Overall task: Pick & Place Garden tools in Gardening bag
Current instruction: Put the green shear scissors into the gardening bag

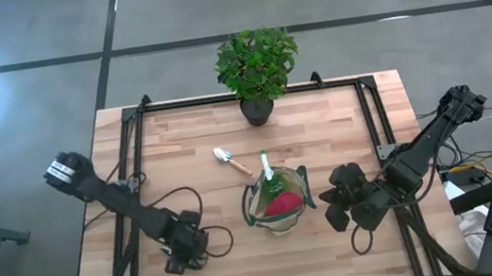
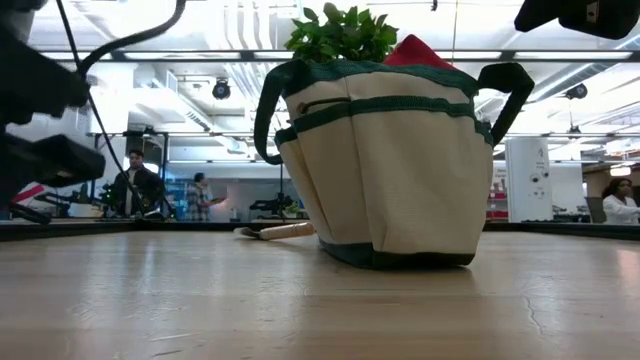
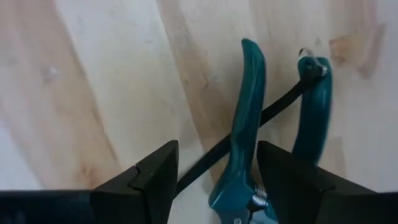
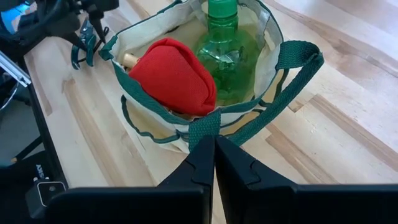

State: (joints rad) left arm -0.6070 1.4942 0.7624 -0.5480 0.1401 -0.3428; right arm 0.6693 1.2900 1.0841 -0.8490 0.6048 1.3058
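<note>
The khaki gardening bag (image 1: 278,202) stands upright on the table and holds a red glove (image 4: 174,78) and a green spray bottle (image 4: 225,46). A wooden-handled trowel (image 1: 230,162) lies on the table left of the bag, toward the far side. My left gripper (image 1: 184,248) is near the table's near edge, left of the bag, part open over the dark green pruners (image 3: 247,124). My right gripper (image 4: 214,155) is shut and empty, just right of the bag. Its tips are close to the bag's green handle strap (image 4: 208,124). My left gripper is about to grasp the pruners by their head, near the pivot bolt (image 3: 254,200), between its two fingers. It comes from above, pointing down. The two handles (image 3: 314,106) point away from the fingers toward the table. The place to grip lies at the picture's lower edge; the pruners are not yet lifted.
A potted leafy plant (image 1: 256,65) stands at the middle of the table's far edge. A black cord (image 3: 273,112) crosses between the pruner handles. Bare wood lies near the front edge between the two grippers. People show in the room beyond the table.
</note>
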